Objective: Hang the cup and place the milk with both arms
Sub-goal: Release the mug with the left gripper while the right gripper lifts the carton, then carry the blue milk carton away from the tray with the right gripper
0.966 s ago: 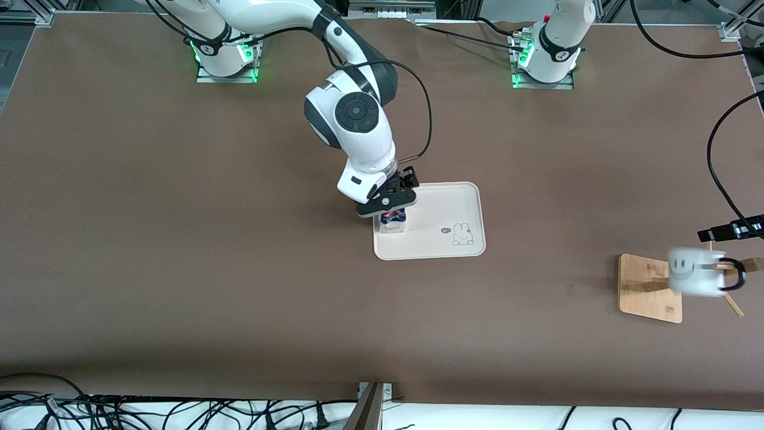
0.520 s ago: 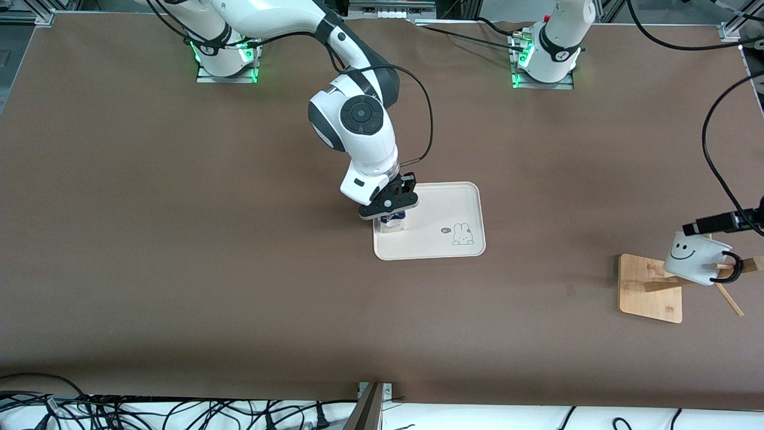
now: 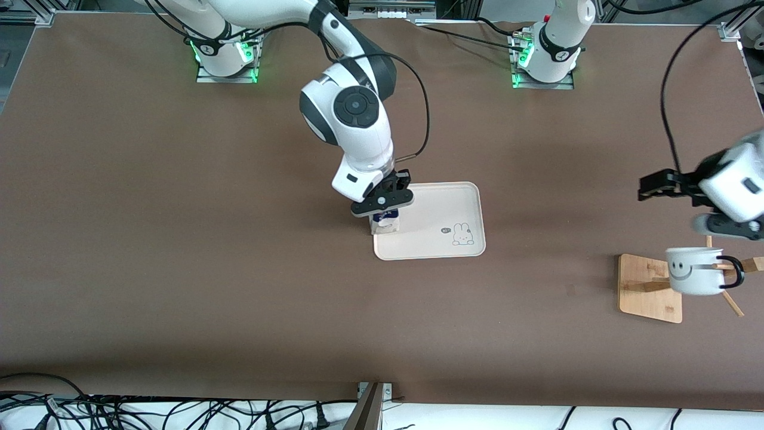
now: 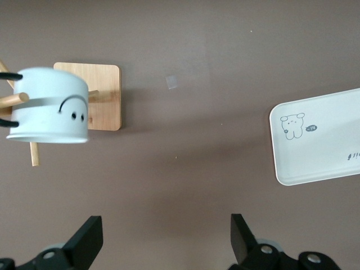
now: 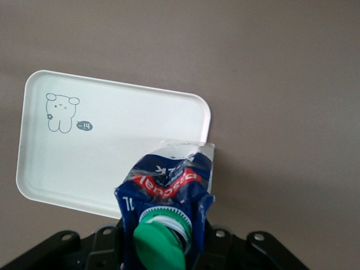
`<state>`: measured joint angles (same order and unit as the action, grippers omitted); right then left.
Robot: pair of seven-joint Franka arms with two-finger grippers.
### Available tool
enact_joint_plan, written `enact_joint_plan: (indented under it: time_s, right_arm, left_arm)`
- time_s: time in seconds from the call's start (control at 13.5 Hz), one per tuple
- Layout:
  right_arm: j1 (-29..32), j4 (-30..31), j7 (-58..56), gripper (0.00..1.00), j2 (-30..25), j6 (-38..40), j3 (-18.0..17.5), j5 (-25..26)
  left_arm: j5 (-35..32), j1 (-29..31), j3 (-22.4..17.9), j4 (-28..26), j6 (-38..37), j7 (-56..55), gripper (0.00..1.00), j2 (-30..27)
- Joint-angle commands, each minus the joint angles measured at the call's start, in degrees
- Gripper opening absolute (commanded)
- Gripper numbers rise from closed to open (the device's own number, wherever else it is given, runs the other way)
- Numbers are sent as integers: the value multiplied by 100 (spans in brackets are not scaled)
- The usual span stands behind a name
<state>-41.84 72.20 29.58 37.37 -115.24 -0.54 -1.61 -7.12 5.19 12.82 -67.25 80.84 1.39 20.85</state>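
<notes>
- Right gripper (image 3: 382, 210): positioned over the corner of the tray (image 3: 444, 206) that lies toward the right arm's end of the tabletop (image 3: 179, 239). The fingers are closed on the top of the milk (image 3: 384, 223), gripping it just below the cap.
- Milk: held upright in the right gripper. In the right wrist view the carton (image 5: 169, 194) overlaps the tray's edge (image 5: 112, 146), with its green screw cap (image 5: 162, 244) closest to the camera. Whether the carton's base touches the tray cannot be determined.
- Tray: cream-white, rectangular with rounded corners, located at mid-tabletop. A small rabbit drawing (image 3: 461, 234) is printed on the corner nearer to the front camera, toward the left arm's end.
- Left gripper (image 3: 656, 185): raised in the air toward the left arm's end of the tabletop, above and apart from the cup (image 3: 694, 272). In the left wrist view both fingers (image 4: 84, 242) stand wide apart with nothing between them.
- Cup: hanging on a peg of the wooden rack (image 3: 649, 288), mouth tipped sideways, smiley face turned toward the front camera, black loop handle (image 3: 733, 273) pointing toward the table edge at the left arm's end. No gripper contacts it.
- Wooden rack: square base plate resting flat on the tabletop, with several pegs projecting outward.
</notes>
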Motion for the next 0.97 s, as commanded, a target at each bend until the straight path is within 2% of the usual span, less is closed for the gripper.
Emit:
enact_joint_plan:
  time_s: [0.0, 0.15, 0.22, 0.3, 0.37, 0.45, 0.52, 0.67, 0.89]
  right_arm:
    - [272, -57, 13, 41, -282, 362, -43, -41]
    - [500, -57, -214, 41, -344, 397, -34, -163]
    - [658, -5, -450, 41, -449, 485, -26, -199]
    - [860, -4, -644, 41, -476, 677, -25, -199]
    - [1062, 4, -855, 41, -485, 818, -25, -199]
    - [1290, 48, -1083, 41, -555, 924, -25, -199]
    - [1536, 135, -1312, 41, -590, 960, -25, -208]
    - [2011, 486, -1970, 42, -766, 960, -17, -286]
    - [2696, 1242, -2886, 44, -1161, 890, 1, -480]
  left_arm:
    - [-149, -10, -34, -289, 54, 98, 100, -222]
    - [-105, 8, -43, -315, 116, 159, 100, -231]
    - [-44, -1, -95, -594, 325, 159, 100, -439]
    - [174, -88, -322, -1240, 788, 177, 100, -868]
    - [481, -419, -872, -1908, 1358, 203, 100, -1290]
    - [606, -1032, -1565, -2463, 1721, 282, 100, -1677]
    - [642, -1281, -1807, -2912, 1924, 309, 100, -2011]
    - [651, -1170, -1792, -3189, 2032, 204, 100, -2234]
    - [703, -1082, -1722, -3137, 2102, -235, 100, -2226]
